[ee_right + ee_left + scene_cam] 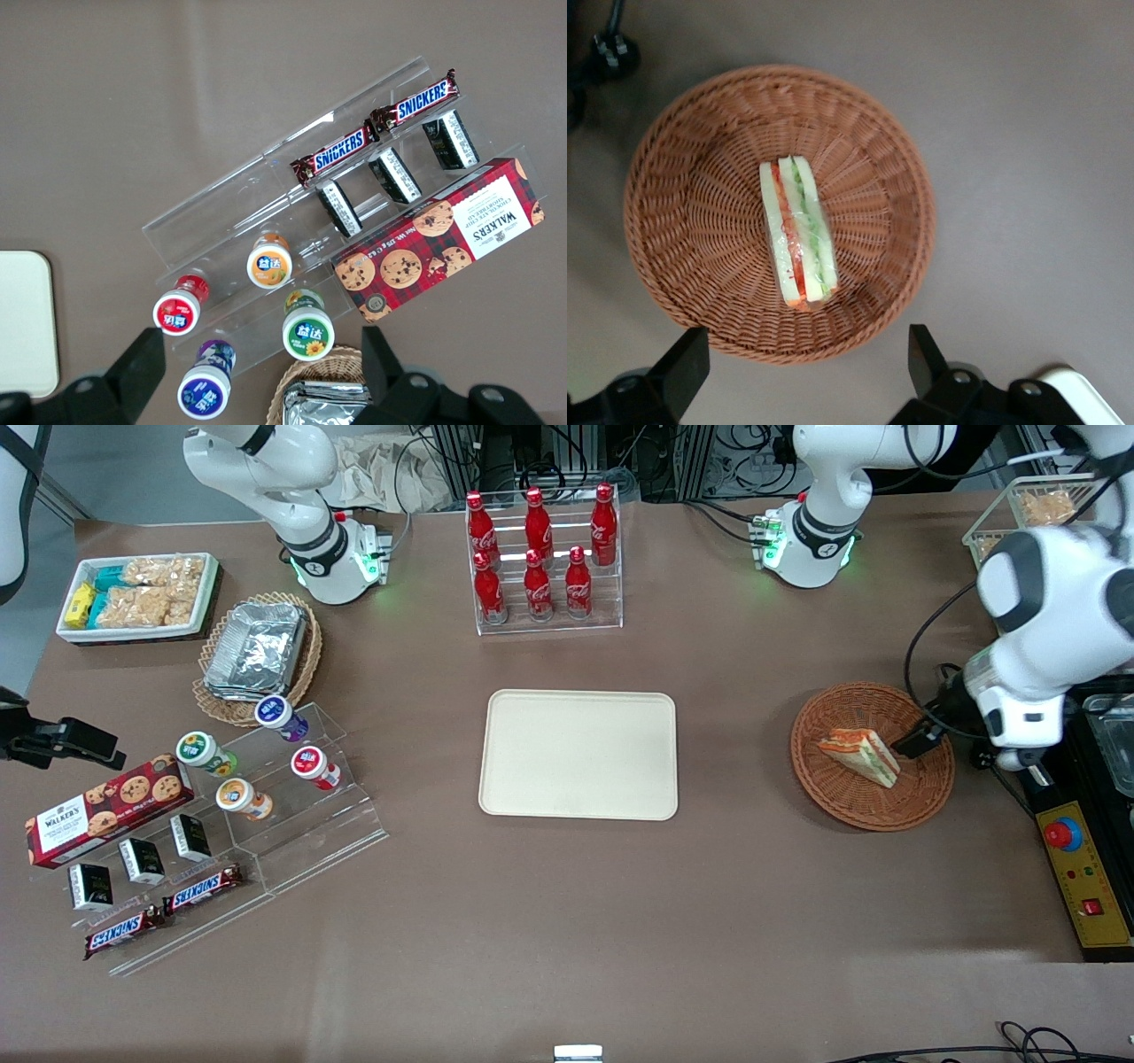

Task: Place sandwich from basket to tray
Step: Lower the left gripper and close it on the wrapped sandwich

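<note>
The sandwich [859, 755] is a white-bread wedge with orange-red and green filling. It lies in the middle of the round reddish-brown wicker basket [833, 802]. It also shows in the left wrist view [799, 232], lying in the basket [682, 266]. My left gripper [923, 737] hovers above the basket's rim, on the side toward the working arm's end of the table. In the wrist view the gripper [806, 354] is open and empty, with its fingers apart wider than the sandwich and clear of it. The cream-beige tray [578, 753] lies bare at the table's middle.
A rack of red cola bottles [542, 558] stands farther from the front camera than the tray. A yellow control box [1085, 881] with a red button sits beside the basket at the working arm's end. A clear snack stand [230, 824], foil-tray basket [259, 657] and white snack bin [137, 598] lie toward the parked arm's end.
</note>
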### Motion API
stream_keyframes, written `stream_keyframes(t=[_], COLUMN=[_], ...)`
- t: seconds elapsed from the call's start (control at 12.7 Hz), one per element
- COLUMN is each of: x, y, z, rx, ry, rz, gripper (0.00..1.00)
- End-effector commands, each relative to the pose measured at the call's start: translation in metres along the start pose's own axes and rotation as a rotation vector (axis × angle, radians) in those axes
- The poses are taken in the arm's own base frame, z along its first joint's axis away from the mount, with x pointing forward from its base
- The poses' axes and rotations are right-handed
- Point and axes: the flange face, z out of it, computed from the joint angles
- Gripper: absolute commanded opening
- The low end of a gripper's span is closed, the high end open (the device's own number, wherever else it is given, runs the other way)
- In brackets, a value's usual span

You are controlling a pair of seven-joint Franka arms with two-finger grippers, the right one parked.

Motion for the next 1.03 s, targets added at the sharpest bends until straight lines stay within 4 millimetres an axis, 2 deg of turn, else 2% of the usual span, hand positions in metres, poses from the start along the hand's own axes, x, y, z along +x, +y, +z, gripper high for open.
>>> stream_keyframes(t=[0.0,0.16,0.32,0.47,0.71,0.79,0.87,0.95], x=[-0.007,-0.015,-0.016,-0.017,-0.017,-0.017,-0.017,-0.017], y=[-0.009,-0.025,-0.032,-0.035,-0.036,-0.036,-0.036,-0.036], z=[0.043,0.079,0.104,0.121,0.136,0.139,0.142,0.146], rx=[-0.005,-0.032,-0.038,-0.042,-0.039,-0.034,-0.031,-0.032], ry=[0.018,0.053,0.07,0.084,0.09,0.087,0.081,0.079], rz=[-0.063,-0.08,-0.085,-0.088,-0.086,-0.088,-0.094,-0.101], gripper=[1.0,1.0,1.0,1.0,1.0,0.91,0.72,0.46])
